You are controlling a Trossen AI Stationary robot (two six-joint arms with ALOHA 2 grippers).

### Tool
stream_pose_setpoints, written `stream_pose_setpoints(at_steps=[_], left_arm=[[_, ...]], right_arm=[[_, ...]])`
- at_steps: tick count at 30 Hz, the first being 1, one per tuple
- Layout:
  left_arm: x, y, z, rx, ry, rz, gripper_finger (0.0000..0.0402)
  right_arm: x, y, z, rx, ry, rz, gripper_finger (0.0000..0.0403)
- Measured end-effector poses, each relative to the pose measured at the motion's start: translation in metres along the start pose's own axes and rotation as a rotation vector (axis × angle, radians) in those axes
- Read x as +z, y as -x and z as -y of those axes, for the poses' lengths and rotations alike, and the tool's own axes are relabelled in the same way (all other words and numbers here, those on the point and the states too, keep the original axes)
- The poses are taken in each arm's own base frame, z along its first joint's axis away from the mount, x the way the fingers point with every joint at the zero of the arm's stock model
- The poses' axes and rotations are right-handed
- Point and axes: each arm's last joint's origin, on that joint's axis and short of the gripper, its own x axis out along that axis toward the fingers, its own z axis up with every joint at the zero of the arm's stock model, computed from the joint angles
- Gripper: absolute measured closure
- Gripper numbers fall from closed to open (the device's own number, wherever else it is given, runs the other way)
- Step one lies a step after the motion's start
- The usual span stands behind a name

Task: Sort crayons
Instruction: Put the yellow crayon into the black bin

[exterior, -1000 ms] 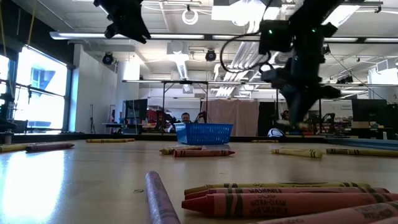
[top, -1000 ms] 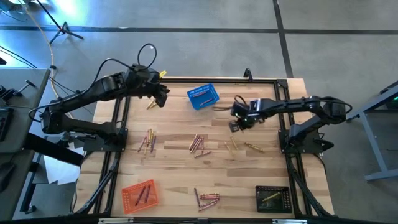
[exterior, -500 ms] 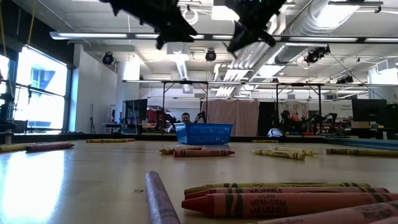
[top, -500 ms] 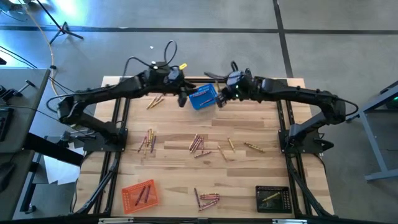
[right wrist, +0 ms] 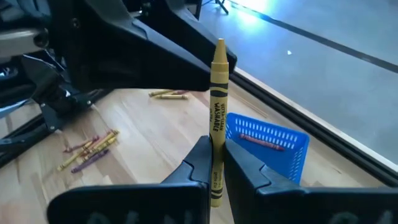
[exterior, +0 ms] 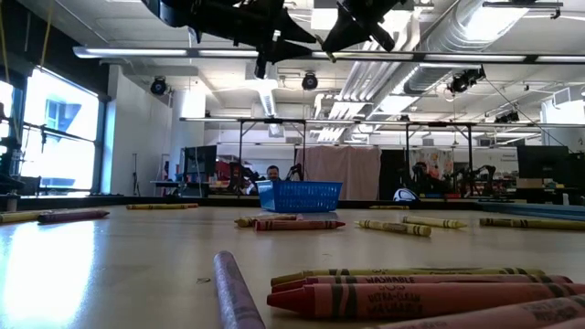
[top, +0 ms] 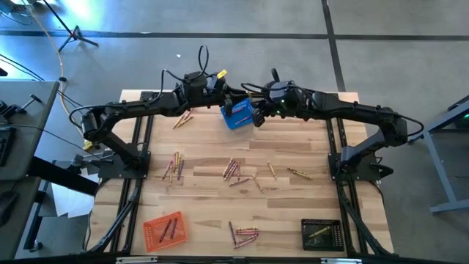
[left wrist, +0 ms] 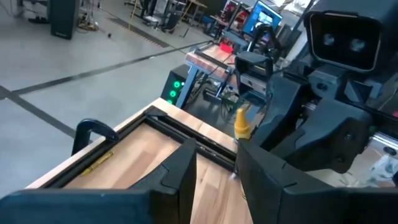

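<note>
Three mesh baskets sit on the wooden table: an orange basket at the near left, a blue basket at the far middle, a black basket at the near right. Loose crayons lie in about seven small clusters nearer than the blue basket; their exact number is hard to make out. The left tool hovers just left of the blue basket, fingers narrowly apart and empty. The right tool, just right of the blue basket, pinches one yellow crayon upright. Both tools are partly cut off in the low view.
</note>
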Motion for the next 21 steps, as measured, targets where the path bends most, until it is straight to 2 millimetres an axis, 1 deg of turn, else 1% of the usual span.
stream_pose_setpoints(at_steps=[6,8,15,21], left_arm=[[-0.001,0.000,0.003,-0.024,0.007,-0.007,0.0298],[-0.001,-0.001,0.004,-0.031,0.005,0.000,0.0298],[0.000,-0.001,0.007,-0.043,0.016,0.010,0.0298],[0.000,-0.001,0.007,-0.046,0.030,0.005,0.0298]], right_arm=[[0.002,0.000,-0.001,0.011,0.001,0.025,0.0389],[0.003,-0.004,-0.002,0.017,-0.001,0.034,0.0389],[-0.002,-0.027,-0.009,0.081,0.013,0.003,0.0389],[-0.001,-0.027,-0.010,0.082,0.006,0.015,0.0389]])
